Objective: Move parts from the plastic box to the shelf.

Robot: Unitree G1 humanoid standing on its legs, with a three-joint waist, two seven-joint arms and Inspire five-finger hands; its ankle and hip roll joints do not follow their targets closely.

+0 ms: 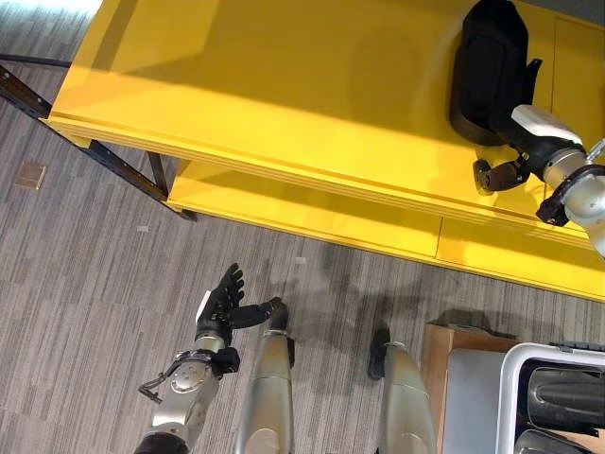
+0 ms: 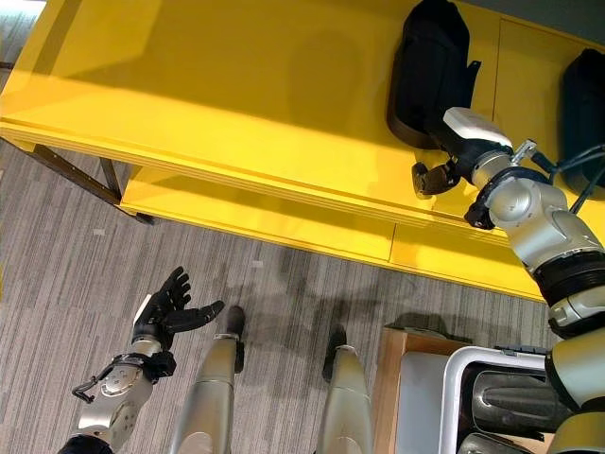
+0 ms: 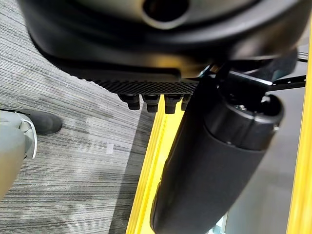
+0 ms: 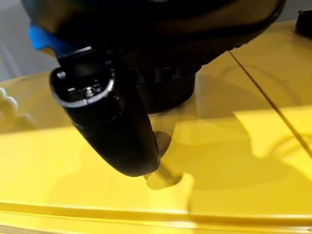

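Black part sitting toward the yellow shelf's back edge, on the right.
Right hand is touching it, fingers spread; left hand hanging low, fingers spread.

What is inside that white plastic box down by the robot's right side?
The white plastic box holds dark, rounded parts, like the black part on the yellow shelf by the right hand. At least two show. The box runs out of view, so anything deeper is hidden.
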